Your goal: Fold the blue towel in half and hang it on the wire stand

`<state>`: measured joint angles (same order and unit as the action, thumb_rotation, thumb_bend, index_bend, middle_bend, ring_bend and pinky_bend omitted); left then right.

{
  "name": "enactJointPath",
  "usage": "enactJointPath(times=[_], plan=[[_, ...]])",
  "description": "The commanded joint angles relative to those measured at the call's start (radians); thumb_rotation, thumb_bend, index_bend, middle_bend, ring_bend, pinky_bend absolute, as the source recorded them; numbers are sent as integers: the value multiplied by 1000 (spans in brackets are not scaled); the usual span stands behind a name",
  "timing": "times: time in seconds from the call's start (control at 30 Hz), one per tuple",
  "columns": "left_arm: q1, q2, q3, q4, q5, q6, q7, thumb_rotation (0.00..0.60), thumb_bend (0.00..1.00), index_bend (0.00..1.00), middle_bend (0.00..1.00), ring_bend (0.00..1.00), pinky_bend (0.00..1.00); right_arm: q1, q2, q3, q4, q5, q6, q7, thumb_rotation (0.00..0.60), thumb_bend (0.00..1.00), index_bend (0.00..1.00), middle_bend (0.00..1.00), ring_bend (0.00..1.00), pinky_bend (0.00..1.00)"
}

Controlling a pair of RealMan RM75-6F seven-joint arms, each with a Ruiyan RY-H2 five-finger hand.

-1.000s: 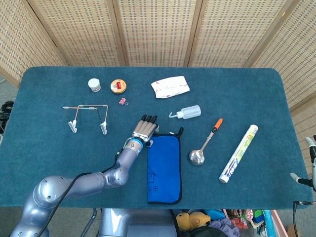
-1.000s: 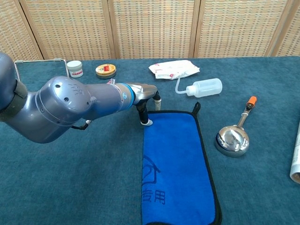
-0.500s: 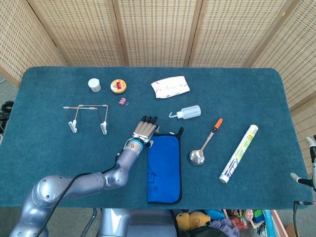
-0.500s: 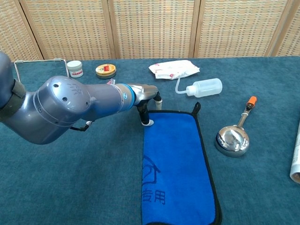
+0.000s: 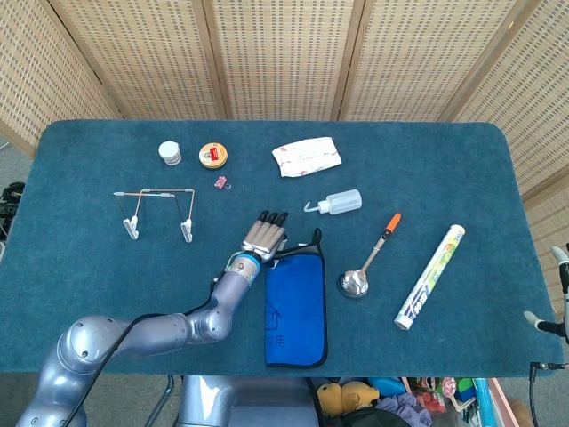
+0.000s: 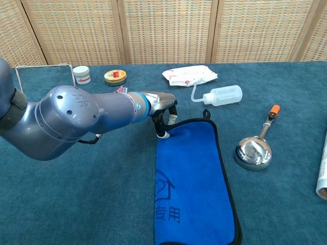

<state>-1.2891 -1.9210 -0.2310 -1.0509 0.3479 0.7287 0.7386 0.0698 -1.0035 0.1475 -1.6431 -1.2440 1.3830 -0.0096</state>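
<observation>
The blue towel lies lengthwise near the table's front edge, with black trim and a black loop at its far right corner. My left hand is at the towel's far left corner and pinches it between curled fingers. That far edge is raised and bowed slightly off the cloth. The wire stand is upright to the left of the hand, a short way off. The head view shows my right hand at its right edge.
Along the far side are a white jar, a round tin, a pink clip and a white packet. To the right of the towel lie a squeeze bottle, a metal ladle and a foil roll.
The left hand's fingers have closed on the towel's far left corner. The far edge has lifted and drawn a little toward the front, and the loop has shifted left.
</observation>
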Motion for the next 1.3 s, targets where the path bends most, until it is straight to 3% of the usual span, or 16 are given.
enactJointPath(times=[0.03, 0.43, 0.77, 0.97, 1.3], plan=[[2, 5, 1, -6, 11, 6, -2, 600, 546, 906, 0, 0, 0, 0, 0, 0, 0, -1, 1, 1, 600, 0, 0, 0, 0, 0], [12, 71, 0, -68, 79, 35, -9, 600, 701, 904, 0, 0, 0, -1, 1, -2, -3, -7, 3, 1, 600, 0, 0, 0, 0, 0], [12, 172, -38, -156, 95, 72, -21, 600, 704, 905, 0, 0, 0, -3, 2, -4, -6, -13, 7, 1, 600, 0, 0, 0, 0, 0], [12, 285, -82, -238, 90, 126, -16, 600, 705, 904, 0, 0, 0, -5, 6, -5, -11, -19, 12, 6, 600, 0, 0, 0, 0, 0], [47, 432, -107, -331, 87, 169, -42, 600, 702, 905, 0, 0, 0, -7, 6, -10, -17, -34, 19, 4, 600, 0, 0, 0, 0, 0]])
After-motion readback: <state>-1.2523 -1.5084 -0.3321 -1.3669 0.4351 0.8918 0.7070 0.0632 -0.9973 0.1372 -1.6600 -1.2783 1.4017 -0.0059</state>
